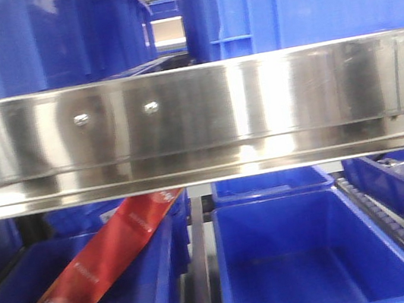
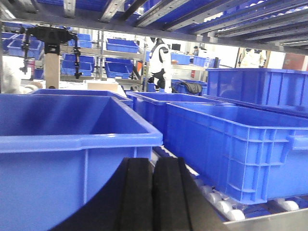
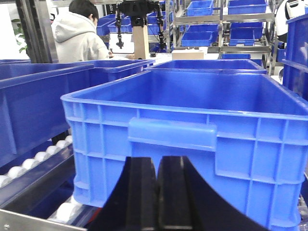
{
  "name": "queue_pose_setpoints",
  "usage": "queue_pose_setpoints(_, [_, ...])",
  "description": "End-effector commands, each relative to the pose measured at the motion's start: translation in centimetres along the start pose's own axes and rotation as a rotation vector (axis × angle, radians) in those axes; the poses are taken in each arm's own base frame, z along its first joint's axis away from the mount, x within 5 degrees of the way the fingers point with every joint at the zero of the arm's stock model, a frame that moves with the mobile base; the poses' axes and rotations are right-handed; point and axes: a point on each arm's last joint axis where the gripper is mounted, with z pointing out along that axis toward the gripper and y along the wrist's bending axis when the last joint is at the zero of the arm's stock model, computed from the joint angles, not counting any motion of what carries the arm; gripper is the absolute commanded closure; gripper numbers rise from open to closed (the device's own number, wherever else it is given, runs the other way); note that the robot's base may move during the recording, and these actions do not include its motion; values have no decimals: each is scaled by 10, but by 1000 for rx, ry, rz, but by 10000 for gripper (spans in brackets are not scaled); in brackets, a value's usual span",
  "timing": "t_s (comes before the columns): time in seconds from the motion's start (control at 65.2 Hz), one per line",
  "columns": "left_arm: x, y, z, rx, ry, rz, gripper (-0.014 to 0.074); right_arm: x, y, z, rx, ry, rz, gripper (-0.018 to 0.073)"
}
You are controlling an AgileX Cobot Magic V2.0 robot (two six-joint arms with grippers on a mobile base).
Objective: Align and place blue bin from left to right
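Note:
In the left wrist view, the blue bin [image 2: 57, 144], smooth-walled with a thick rim, fills the left half and looks empty. My left gripper [image 2: 153, 160] is shut with nothing in it. Its tips sit low before the bin's near right corner, facing the gap beside a ribbed blue crate [image 2: 240, 144]. In the right wrist view, my right gripper [image 3: 157, 159] is shut and empty, close in front of a ribbed blue crate [image 3: 192, 125], just under its handle lip. Neither gripper shows in the front view; whether either touches a wall I cannot tell.
White conveyor rollers [image 2: 226, 208] run under the crates. A steel shelf beam [image 1: 197, 121] crosses the front view, with blue crates above it and an open one [image 1: 311, 257] below. A red banner [image 1: 105, 267] lies lower left. A person in a grey hoodie [image 3: 79, 36] stands behind.

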Motion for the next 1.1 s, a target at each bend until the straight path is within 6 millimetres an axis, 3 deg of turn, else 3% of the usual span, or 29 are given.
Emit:
queue_pose_setpoints(0.0, [-1,0,-1,9,-16,1,706,-2,0,-1,1,-28,-17,721])
queue_pose_setpoints(1.089, [-1,0,0,7,-16,4,706,-2,0,-1,1,-28,-17,721])
